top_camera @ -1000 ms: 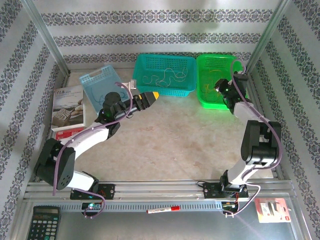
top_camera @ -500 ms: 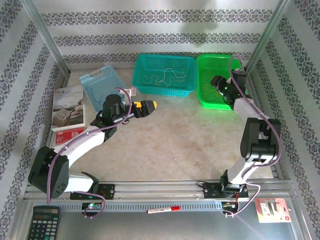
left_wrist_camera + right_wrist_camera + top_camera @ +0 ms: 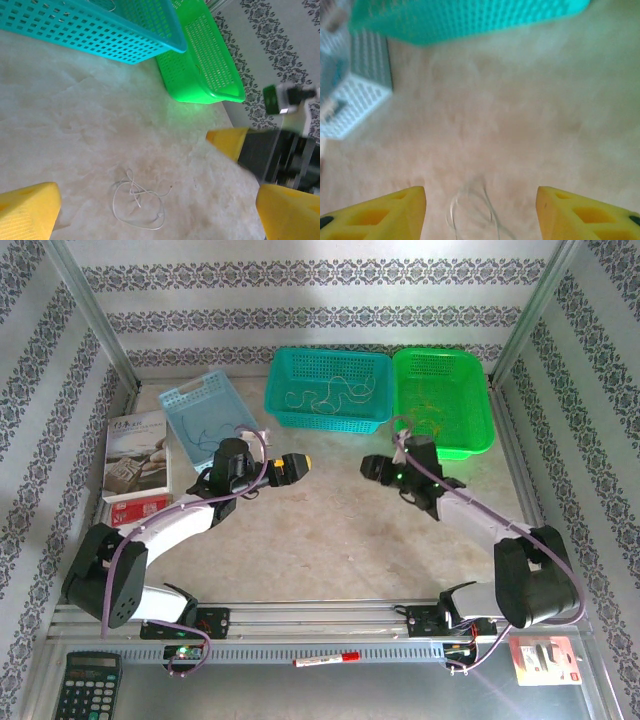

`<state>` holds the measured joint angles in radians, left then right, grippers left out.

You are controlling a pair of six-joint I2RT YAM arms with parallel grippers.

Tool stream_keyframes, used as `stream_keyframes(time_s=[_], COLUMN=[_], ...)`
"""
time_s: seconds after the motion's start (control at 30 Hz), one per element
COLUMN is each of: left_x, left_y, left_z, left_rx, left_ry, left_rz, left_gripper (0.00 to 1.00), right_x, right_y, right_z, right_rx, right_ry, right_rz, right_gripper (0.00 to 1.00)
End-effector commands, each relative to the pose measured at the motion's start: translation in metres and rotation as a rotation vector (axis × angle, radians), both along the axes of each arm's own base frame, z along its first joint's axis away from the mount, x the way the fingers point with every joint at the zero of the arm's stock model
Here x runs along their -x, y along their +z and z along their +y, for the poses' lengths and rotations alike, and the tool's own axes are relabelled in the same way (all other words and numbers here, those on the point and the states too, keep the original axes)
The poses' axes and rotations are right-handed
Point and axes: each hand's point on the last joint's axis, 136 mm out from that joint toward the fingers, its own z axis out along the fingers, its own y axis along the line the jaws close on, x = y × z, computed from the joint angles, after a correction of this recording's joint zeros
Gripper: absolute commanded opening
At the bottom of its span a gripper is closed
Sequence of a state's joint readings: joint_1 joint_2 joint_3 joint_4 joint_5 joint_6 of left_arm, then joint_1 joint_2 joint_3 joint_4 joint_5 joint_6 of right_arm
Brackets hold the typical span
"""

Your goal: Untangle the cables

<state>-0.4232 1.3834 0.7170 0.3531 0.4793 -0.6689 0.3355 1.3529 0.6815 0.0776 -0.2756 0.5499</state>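
Left claw: spread wide, nothing held.
Right claw: parted, nothing held.
Cables: white clump flat on bench, between claws.
Risk: thin flat wire could be missed; near claws could be knocked together.

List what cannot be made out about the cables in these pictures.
- Right wrist view: the white cable is blurred and cut off by the bottom edge; its loops cannot be counted.
- Top external view: the cables in the teal basket are too thin to count or to follow.
- Left wrist view: the teal basket's wall hides its inside; the white cable's crossings are too small to read.
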Motion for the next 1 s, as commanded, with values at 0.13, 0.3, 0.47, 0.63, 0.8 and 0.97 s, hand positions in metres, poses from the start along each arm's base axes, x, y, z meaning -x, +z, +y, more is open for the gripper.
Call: stream_keyframes(time_s=[0.13,0.3,0.47,0.63,0.8,0.97], left_x=[-0.003,-0.002,-0.002,-0.003,-0.001,0.002], left_y=[-0.009,-0.006,-0.003,0.000,-0.001,-0.006], left_z=[0.005,0.008,0.009,0.011,0.011,0.007], left_rx=[-0.017,-0.026,-0.031,-0.042,-0.077,-0.079], left_ry=[0.028,0.032,0.037,0.044,0.026,-0.006], left_rz=[-0.002,-0.008,-0.017,-0.028,-0.031,-0.028], left_gripper=[1.00,1.00,1.00,1.00,1.00,1.00], right_x=[0.022,0.024,0.020,0.015,0.011,0.008], right_y=[-0.044,-0.064,-0.073,-0.066,-0.027,0.019], right_z=[0.023,0.032,0.034,0.040,0.046,0.050], right_rx=[0.087,0.126,0.141,0.117,0.071,0.027], right_ry=[0.093,0.126,0.126,0.138,0.156,0.173], right_rz=[0.054,0.095,0.109,0.102,0.037,-0.041], right_gripper=[0.60,0.58,0.45,0.01,0.00,0.00])
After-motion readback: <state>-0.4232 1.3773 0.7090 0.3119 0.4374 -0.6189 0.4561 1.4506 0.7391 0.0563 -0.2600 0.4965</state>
